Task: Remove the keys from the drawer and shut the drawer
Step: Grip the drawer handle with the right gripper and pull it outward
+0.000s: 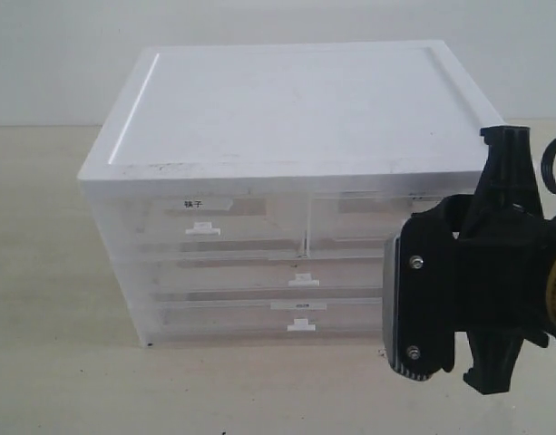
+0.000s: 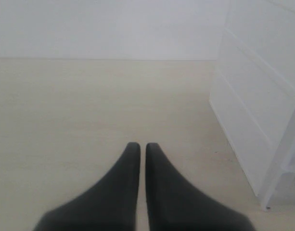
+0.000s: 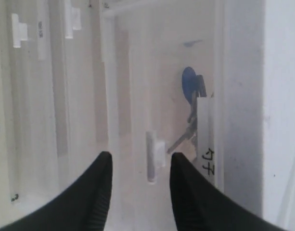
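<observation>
Shows the keys (image 3: 191,113) inside the closed upper right drawer (image 3: 161,72), with the blue fob (image 3: 188,83) dim through the translucent front. Sets the drawer's white tab handle (image 3: 154,156) straight ahead of the right claw (image 3: 140,159), which is spread apart, with the tab's long axis crosswise to the opening. Has the left claw (image 2: 138,147) pressed together, well off to the left over bare worktop (image 2: 65,120). Points, as a judgement, to the right arm for the pull.

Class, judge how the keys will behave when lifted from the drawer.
The keys likely flop and swing, being several blades plus a blue fob. Thin grey metal may slip in the jaws. Probably light: small against the drawer.
</observation>
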Controlling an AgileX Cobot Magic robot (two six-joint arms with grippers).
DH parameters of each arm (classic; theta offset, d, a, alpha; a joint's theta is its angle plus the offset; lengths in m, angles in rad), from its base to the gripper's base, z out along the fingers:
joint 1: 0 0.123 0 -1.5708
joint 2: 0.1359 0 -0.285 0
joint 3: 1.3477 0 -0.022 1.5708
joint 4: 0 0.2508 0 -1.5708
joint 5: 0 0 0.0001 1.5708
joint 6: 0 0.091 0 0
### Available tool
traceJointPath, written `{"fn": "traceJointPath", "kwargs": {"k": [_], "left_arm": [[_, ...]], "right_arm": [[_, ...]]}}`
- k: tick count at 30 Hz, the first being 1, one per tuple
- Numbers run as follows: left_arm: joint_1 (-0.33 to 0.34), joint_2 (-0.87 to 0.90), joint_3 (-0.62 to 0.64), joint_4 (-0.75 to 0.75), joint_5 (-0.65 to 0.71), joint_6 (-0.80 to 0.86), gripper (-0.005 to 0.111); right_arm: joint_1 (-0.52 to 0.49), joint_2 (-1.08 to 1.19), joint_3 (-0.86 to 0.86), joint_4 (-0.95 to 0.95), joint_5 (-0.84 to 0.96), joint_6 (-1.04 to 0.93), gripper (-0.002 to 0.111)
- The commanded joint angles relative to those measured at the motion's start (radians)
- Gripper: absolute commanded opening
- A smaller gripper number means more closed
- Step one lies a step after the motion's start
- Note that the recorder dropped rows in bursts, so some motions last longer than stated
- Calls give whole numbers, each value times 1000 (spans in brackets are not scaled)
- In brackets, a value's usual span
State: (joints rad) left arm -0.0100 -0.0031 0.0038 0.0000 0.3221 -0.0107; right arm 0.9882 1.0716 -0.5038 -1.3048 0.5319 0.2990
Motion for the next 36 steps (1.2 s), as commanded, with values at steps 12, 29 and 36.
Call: {"fn": "traceJointPath", "kwargs": {"k": [12,29,36], "left_arm": [[0,3,-4,0,-11,3,5],[0,3,-4,0,-11,3,5],[0,3,-4,0,-11,3,5]], "right_arm": [[-1,125,4,-249,53,279,35],[236,125,4,20,230,130,0],[313,120,4,116,274,108,0]]}}
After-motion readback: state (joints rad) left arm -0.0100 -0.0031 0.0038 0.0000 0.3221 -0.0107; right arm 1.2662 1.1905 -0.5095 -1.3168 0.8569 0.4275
